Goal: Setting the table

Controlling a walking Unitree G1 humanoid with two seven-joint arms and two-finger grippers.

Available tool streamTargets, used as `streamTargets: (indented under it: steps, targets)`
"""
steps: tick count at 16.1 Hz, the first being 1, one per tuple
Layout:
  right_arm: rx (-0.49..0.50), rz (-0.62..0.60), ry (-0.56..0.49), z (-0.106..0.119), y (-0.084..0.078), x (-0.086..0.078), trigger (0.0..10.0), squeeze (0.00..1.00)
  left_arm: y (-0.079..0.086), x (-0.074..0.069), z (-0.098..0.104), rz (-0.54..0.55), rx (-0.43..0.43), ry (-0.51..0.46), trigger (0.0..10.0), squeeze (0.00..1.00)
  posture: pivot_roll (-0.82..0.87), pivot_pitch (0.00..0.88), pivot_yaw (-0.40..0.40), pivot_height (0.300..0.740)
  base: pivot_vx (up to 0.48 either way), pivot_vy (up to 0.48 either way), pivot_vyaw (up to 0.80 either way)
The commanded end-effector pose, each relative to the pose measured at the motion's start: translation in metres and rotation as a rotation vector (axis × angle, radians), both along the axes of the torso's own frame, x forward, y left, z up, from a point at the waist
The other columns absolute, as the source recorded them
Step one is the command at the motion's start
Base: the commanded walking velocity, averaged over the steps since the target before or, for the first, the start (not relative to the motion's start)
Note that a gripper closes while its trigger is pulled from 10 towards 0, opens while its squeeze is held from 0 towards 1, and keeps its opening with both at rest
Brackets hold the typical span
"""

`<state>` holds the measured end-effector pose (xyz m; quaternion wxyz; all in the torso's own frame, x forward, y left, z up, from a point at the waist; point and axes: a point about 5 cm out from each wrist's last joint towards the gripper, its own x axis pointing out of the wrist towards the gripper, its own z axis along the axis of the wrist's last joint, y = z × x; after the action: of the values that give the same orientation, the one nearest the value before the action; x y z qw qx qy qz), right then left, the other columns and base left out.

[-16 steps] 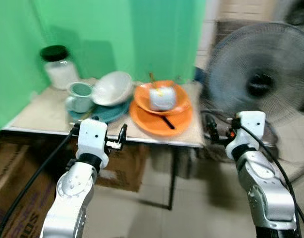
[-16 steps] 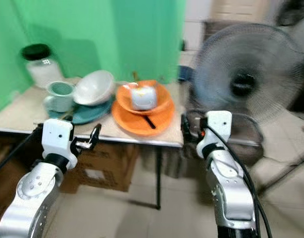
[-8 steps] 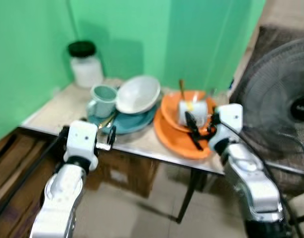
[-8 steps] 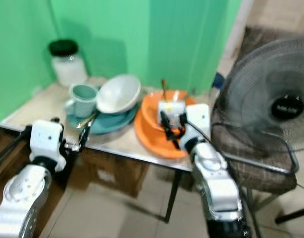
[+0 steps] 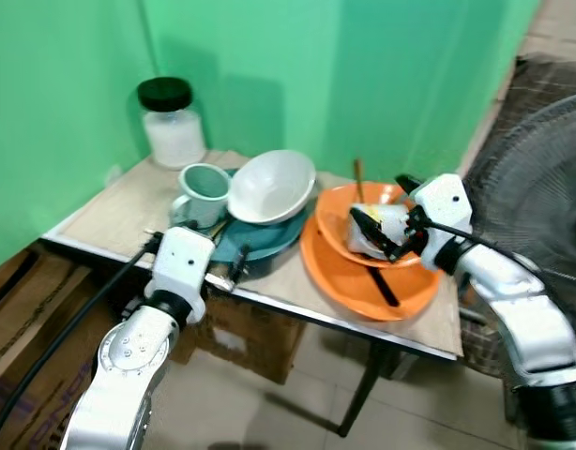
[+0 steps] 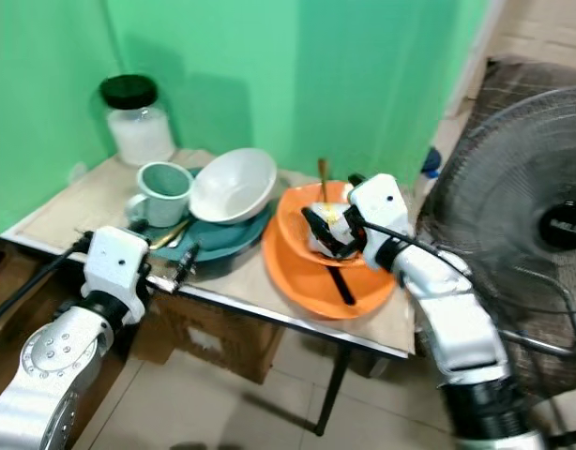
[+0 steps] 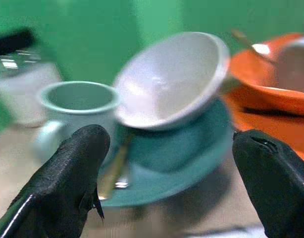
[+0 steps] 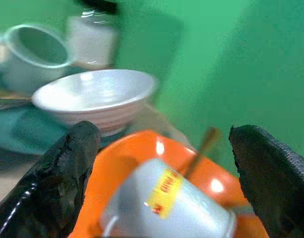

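On a small table [image 5: 110, 211] a teal mug [image 5: 202, 190] and a tilted white bowl [image 5: 269, 185] rest on a teal plate [image 5: 260, 239]. Beside them an orange bowl [image 5: 340, 220] sits on an orange plate [image 5: 354, 281]. A white cup [image 8: 167, 203] lies on its side in that bowl, next to a wooden handle [image 5: 358, 169]. A black utensil [image 5: 384, 286] lies on the orange plate. My right gripper [image 5: 384, 214] is open, its fingers on either side of the cup. My left gripper [image 5: 235, 268] is open at the table's front edge, facing the teal plate [image 7: 177, 158].
A glass jar [image 5: 171, 122] with a black lid stands at the back left against the green wall. A large floor fan [image 5: 551, 159] stands close to the table's right side. Cardboard boxes [image 5: 227, 328] sit under the table. A golden spoon [image 7: 115, 166] lies on the teal plate.
The camera has swung left and closer. My right gripper has moved from beside the fan up over the orange bowl, around the white cup. My left gripper stays at the table's front edge.
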<state>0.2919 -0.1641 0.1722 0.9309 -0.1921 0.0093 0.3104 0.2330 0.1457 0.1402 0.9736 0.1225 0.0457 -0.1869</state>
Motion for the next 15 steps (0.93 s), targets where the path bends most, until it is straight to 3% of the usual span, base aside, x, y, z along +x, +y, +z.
streamTargets:
  steps: [1,5,7,10,15]
  targets:
    - [-0.097,0.097,0.007,0.000,-0.002,-0.001,10.0,0.00,-0.009,-0.002,0.003,-0.099,-0.005,0.015,10.0,0.00,0.06,0.000,-0.018,0.740,0.000,0.000,0.00]
    - [-0.300,0.273,0.068,0.001,-0.009,-0.004,10.0,0.00,-0.013,-0.003,0.006,-0.231,0.035,0.050,10.0,0.00,0.06,0.000,-0.022,0.740,0.000,0.000,0.00]
    - [-0.411,0.245,0.082,-0.003,-0.019,0.001,10.0,0.00,-0.015,-0.003,0.006,-0.260,0.052,0.055,10.0,0.00,0.05,0.000,-0.021,0.740,0.000,0.000,0.00]
    - [-0.577,0.177,0.022,-0.006,-0.026,0.009,10.0,0.00,-0.018,-0.004,0.004,-0.280,0.072,0.065,10.0,0.00,0.05,0.000,-0.016,0.740,0.000,0.000,0.00]
    - [-0.647,0.139,-0.025,-0.008,-0.027,0.010,10.0,0.00,-0.021,-0.004,0.003,-0.292,0.077,0.071,10.0,0.00,0.04,0.000,-0.013,0.740,0.000,0.000,0.00]
